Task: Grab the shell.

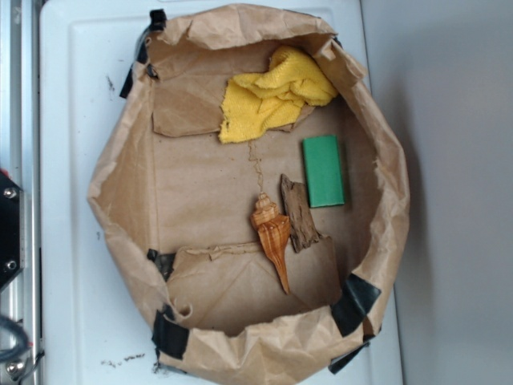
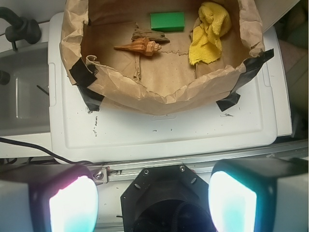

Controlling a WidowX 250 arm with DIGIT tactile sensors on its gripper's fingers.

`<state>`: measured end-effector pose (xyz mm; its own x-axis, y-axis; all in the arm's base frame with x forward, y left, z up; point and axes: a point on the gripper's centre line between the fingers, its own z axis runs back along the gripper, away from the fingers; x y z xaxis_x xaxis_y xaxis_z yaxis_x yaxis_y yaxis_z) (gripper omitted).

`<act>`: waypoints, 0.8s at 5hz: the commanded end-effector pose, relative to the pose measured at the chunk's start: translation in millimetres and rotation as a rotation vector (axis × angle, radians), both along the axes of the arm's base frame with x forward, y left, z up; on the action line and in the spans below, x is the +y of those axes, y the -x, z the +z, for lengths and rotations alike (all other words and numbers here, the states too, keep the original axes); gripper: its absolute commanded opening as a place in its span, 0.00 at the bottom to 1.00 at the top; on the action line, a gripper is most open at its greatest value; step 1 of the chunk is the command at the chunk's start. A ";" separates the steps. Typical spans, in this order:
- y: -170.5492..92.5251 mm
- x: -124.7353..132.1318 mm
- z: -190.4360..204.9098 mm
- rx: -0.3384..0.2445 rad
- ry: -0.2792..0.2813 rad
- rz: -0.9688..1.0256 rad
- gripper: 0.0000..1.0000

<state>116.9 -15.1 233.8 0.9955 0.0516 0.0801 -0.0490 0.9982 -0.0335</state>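
you're looking down past the gripper (image 2: 152, 200), its pads (image 2: 72, 205) spread wide and well back from the paper-lined bin (image 2: 159, 99), where the shell (image 2: 140, 47) is lying against the wood piece (image 2: 148, 35), near a green block (image 2: 167, 21) and yellow cloth (image 2: 208, 31).

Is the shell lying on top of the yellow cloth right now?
No. In the exterior view the shell lies on the brown paper lining beside the dark wood piece, well apart from the yellow cloth.
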 end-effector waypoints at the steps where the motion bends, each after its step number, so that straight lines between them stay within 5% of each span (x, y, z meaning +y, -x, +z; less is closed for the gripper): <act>1: -70.7 10.8 3.2 -0.038 0.016 -0.008 1.00; 2: -96.4 11.3 2.6 -0.014 0.014 -0.117 1.00; 4: -96.4 11.3 2.6 -0.014 0.014 -0.117 1.00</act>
